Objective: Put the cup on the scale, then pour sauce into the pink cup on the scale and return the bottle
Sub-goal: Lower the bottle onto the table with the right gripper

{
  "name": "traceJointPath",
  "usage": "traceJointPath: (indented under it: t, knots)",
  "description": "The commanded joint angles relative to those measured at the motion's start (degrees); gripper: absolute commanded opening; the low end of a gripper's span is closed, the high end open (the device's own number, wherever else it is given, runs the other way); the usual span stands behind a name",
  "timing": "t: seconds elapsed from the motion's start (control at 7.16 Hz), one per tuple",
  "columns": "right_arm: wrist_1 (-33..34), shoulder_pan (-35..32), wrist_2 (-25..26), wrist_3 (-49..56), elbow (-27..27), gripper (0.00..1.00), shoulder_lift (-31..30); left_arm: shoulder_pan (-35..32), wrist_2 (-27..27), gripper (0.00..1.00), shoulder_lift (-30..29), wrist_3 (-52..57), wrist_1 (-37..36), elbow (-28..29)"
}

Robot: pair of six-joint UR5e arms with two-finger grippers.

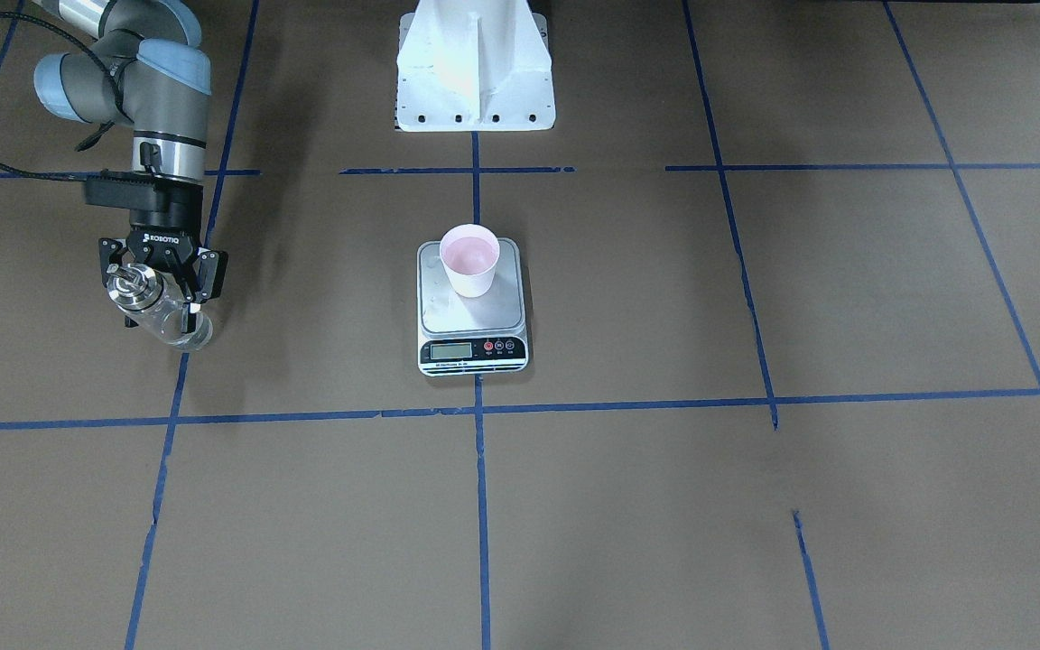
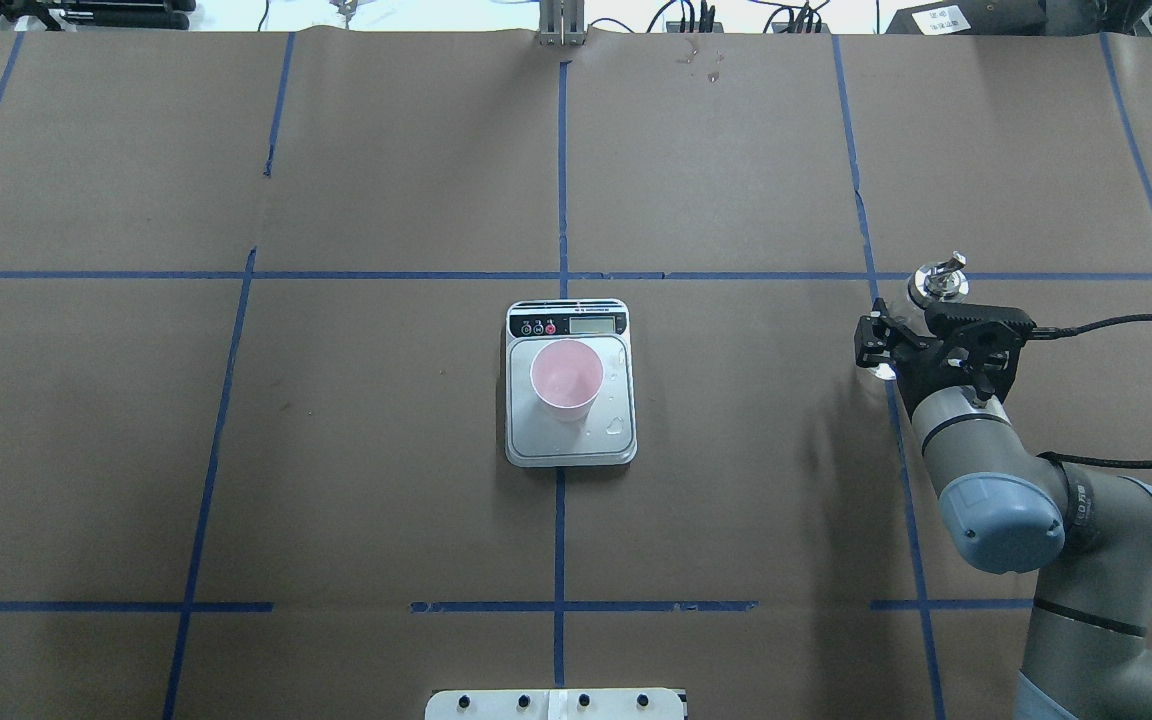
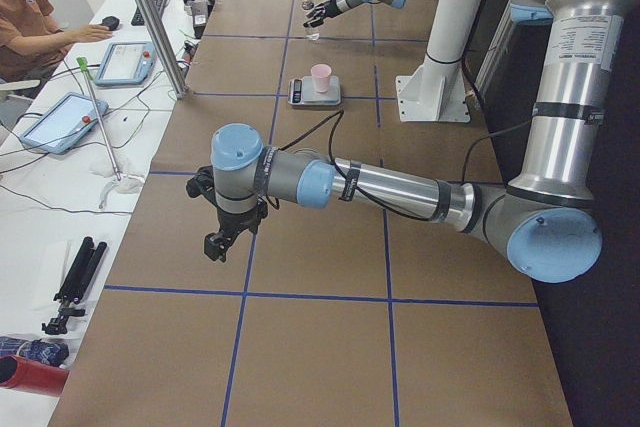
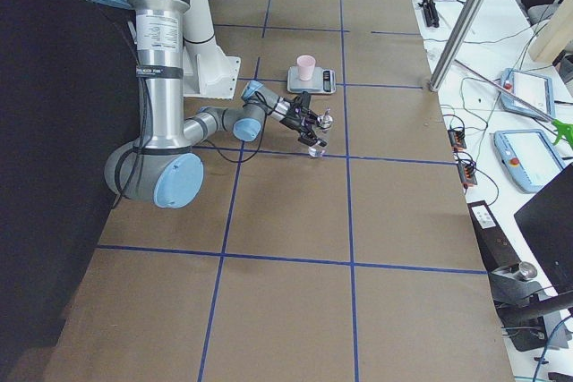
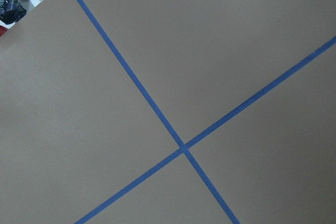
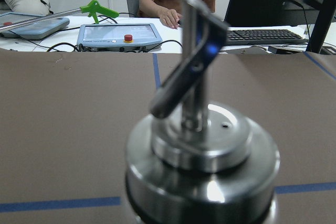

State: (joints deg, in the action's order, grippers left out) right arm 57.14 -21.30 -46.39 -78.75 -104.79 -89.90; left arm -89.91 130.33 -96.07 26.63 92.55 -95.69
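Note:
The pale pink cup (image 1: pixel 470 260) stands upright on the silver platform of the scale (image 1: pixel 484 316) at the table's middle; both also show in the overhead view, the cup (image 2: pixel 566 378) on the scale (image 2: pixel 616 445). My right gripper (image 1: pixel 162 287) is shut on the clear glass bottle (image 1: pixel 170 323), well off to the scale's side. The bottle leans, its base close to the table. Its silver spout cap (image 6: pixel 202 150) fills the right wrist view. My left gripper (image 3: pixel 222 239) shows only in the exterior left view, low over bare table far from the scale; it is open.
The white robot base mount (image 1: pixel 475 72) stands behind the scale. Blue tape lines (image 5: pixel 181 148) divide the brown table. A few droplets (image 2: pixel 616 427) lie on the scale's platform. Operators, tablets (image 6: pixel 118 35) and cables sit beyond the table's far edge.

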Motion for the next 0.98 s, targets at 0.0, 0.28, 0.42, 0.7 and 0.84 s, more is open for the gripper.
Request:
traceJointPath:
  t: [0.0, 0.28, 0.42, 0.7, 0.84]
  knots:
    - [-0.10, 0.03, -0.11, 0.00, 0.29, 0.30, 0.08, 0.00, 0.01, 1.00, 0.00, 0.00, 0.00, 0.07]
    - [-0.10, -0.06, -0.19, 0.00, -0.15, 1.00, 0.08, 0.00, 0.01, 1.00, -0.09, 0.00, 0.09, 0.07]
    - [-0.10, -0.06, -0.19, 0.00, -0.15, 1.00, -0.01, 0.00, 0.01, 1.00, -0.09, 0.00, 0.09, 0.07]
    - [-0.10, -0.06, -0.19, 0.00, -0.24, 1.00, -0.19, 0.00, 0.01, 1.00, -0.09, 0.00, 0.09, 0.07]
    - [-0.10, 0.03, -0.37, 0.00, -0.59, 1.00, -0.19, 0.09, -0.08, 1.00, -0.09, 0.00, 0.09, 0.07]
